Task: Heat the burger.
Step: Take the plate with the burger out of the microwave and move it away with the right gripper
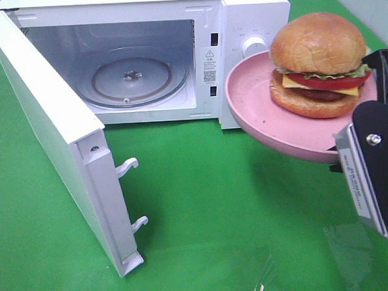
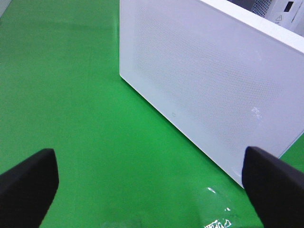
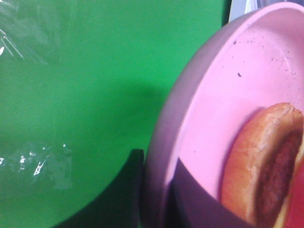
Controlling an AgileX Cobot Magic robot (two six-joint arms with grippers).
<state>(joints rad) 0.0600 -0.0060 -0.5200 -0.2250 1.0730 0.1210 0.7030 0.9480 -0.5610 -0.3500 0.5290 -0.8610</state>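
Carrying the glossy-bunned layered burger (image 1: 319, 64) on a round pink plate (image 1: 260, 107) pinched at its rim by the right gripper (image 3: 154, 190), right of the open white microwave (image 1: 177, 49), risking tilt-driven sliding, left gripper (image 2: 152, 180) spread idle.

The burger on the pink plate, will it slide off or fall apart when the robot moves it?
It might slide: the burger sits loose on the smooth pink plate, which the right gripper pinches by its rim, in the air. It could also topple, since it is tall and stacked in layers. The plate itself looks stiff, so it probably won't bend.
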